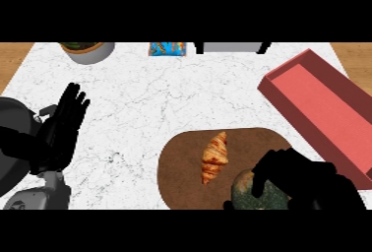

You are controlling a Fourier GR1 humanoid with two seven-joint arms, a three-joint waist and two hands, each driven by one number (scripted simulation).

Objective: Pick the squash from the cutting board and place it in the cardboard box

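A: Head view, and the biggest thing is the white marble counter (167,98), wood showing past its far corners. Next in size, that red box (320,110) lying slantwise at the right, open on top.

B: Red, not cardboard brown. And the brown cutting board (185,172) sits just left of it, near the front edge?

A: Yes. A croissant (215,157) lies along the board's middle. The squash (251,193), dark green and mottled, is at the board's near right corner.

B: The right hand (301,179)?

A: Down over the squash, fingers curled round its right side and top, hiding part of it. The squash is on the board, not in the box.

B: And the left hand (62,123)?

A: Over by the left edge, fingers straight and pointing up, holding nothing, resting.

B: Along the back?

A: A grey plant pot, a small blue packet (168,48), and a grey thing I can't name, all cut off by the view's top edge.
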